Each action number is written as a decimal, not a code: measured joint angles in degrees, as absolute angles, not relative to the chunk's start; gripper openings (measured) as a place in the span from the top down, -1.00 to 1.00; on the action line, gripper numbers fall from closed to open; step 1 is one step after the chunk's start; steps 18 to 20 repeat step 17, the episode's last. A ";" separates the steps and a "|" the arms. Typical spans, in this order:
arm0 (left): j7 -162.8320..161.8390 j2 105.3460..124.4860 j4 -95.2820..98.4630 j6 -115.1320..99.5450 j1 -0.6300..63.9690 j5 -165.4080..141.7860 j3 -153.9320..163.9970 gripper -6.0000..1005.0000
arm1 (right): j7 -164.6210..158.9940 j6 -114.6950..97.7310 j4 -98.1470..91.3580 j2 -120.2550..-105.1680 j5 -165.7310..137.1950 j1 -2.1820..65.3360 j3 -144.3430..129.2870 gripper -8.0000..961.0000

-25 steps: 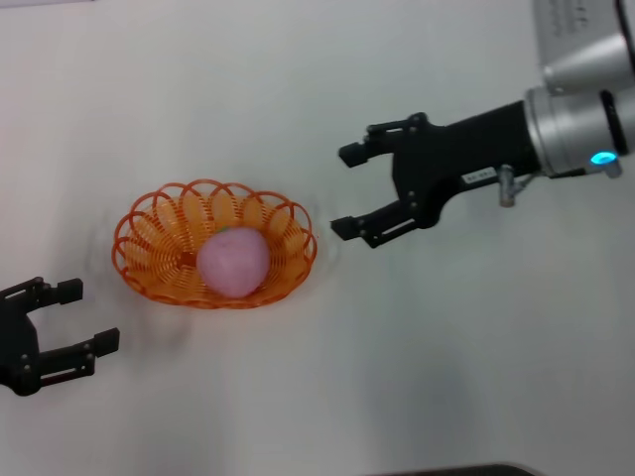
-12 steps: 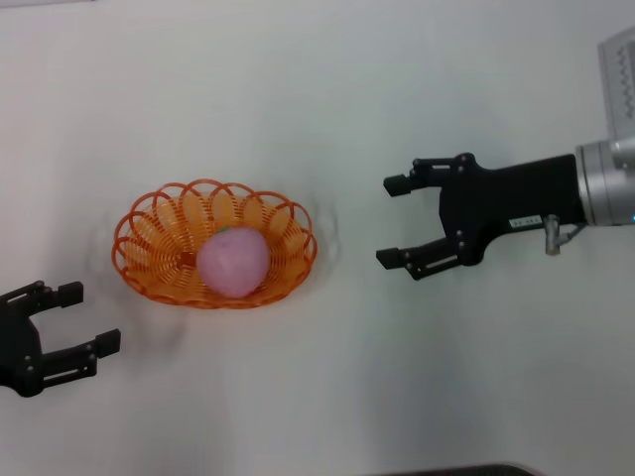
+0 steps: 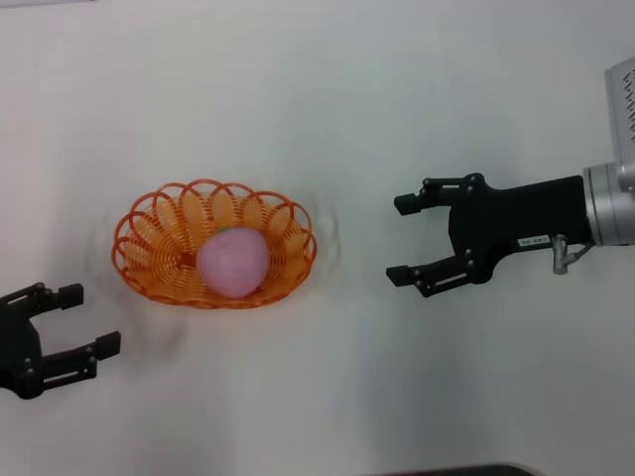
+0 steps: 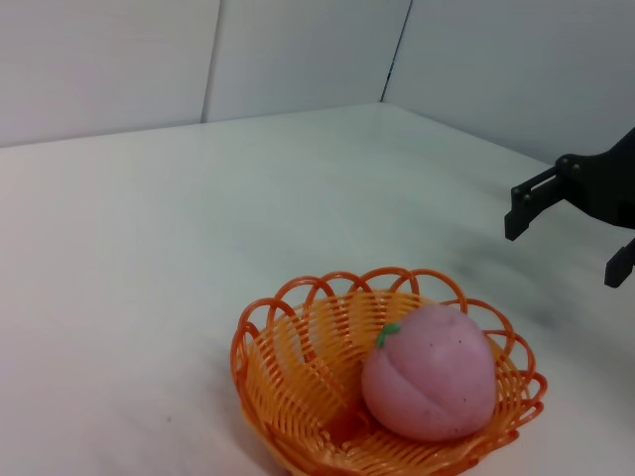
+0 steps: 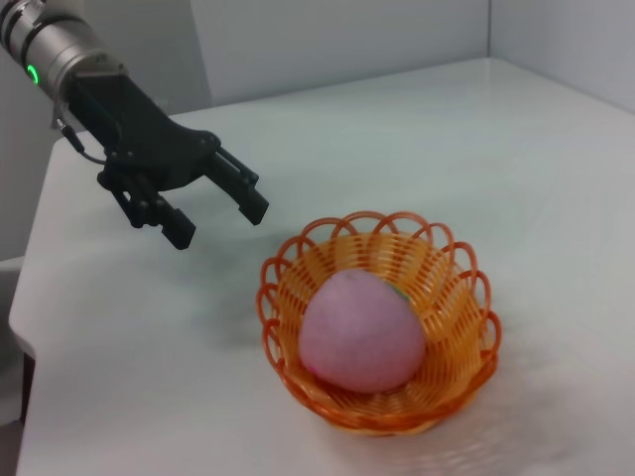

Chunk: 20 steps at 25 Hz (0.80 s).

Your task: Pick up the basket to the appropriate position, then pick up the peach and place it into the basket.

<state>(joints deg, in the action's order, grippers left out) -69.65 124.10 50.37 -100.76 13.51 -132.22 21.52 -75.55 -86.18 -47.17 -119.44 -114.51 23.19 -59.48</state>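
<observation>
The oval orange wire basket (image 3: pixel 149 238) stands on the white table left of centre. The pink peach (image 3: pixel 233 261) lies inside it, green mark up. Both also show in the left wrist view, basket (image 4: pixel 288 397) and peach (image 4: pixel 432 372), and in the right wrist view, basket (image 5: pixel 451 288) and peach (image 5: pixel 359 332). My right gripper (image 3: pixel 402 239) is open and empty, right of the basket and well apart from it. My left gripper (image 3: pixel 87 319) is open and empty near the front left edge, below and left of the basket.
The white table (image 3: pixel 327 99) carries nothing else. A wall corner stands behind it in the left wrist view (image 4: pixel 397 50). The table's edge shows in the right wrist view (image 5: pixel 25 327).
My right gripper, open and empty, has drawn back to the right and slightly down, away from the basket. The basket, peach and left gripper have not moved.
</observation>
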 joint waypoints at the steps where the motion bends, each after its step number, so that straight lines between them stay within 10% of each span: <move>1: -69.65 124.10 50.43 -100.89 13.45 -132.22 21.50 -0.64 | -75.48 -86.13 -47.01 -119.44 -114.51 23.25 -59.60 -0.96; 20: -68.82 124.10 50.69 -101.21 13.00 -132.18 21.47 -0.64 | -74.44 -85.57 -44.60 -119.51 -115.14 24.15 -59.72 -0.96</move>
